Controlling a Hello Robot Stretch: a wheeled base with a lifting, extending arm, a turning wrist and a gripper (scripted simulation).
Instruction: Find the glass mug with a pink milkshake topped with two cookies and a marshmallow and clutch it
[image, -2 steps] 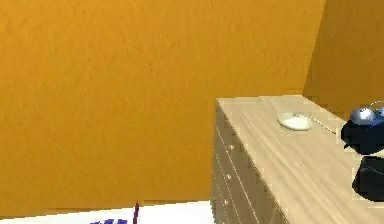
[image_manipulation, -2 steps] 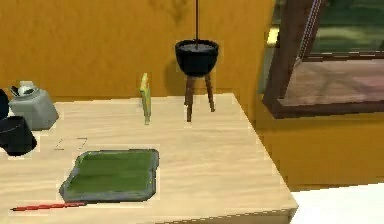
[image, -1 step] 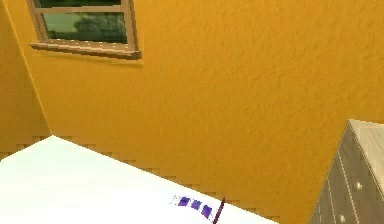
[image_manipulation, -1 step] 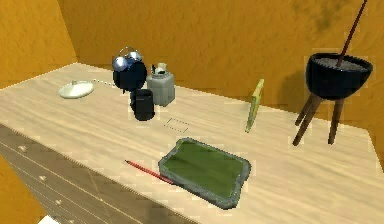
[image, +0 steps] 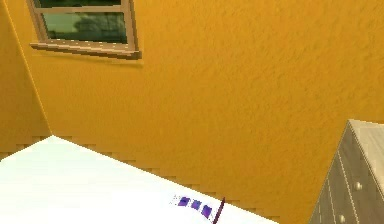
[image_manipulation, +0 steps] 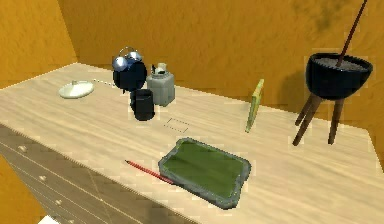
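Note:
A wooden dresser top (image_manipulation: 90, 125) crosses the arm side view. On it a small dark cup (image_manipulation: 144, 104) stands in front of a dark round object with a shiny blue face (image_manipulation: 128, 68). A grey lidded jar (image_manipulation: 161, 85) stands just right of them. None of these looks pink or glassy.
A white dish (image_manipulation: 76, 90) lies at the far left, with a green tray (image_manipulation: 205, 168) and a red pencil (image_manipulation: 148, 171) near the front edge. A thin green upright card (image_manipulation: 255, 105) and a dark bowl on tripod legs (image_manipulation: 335, 80) stand right. Ahead are an orange wall (image: 230, 90), window (image: 85, 25), white bed (image: 70, 185) and drawers (image: 355, 180).

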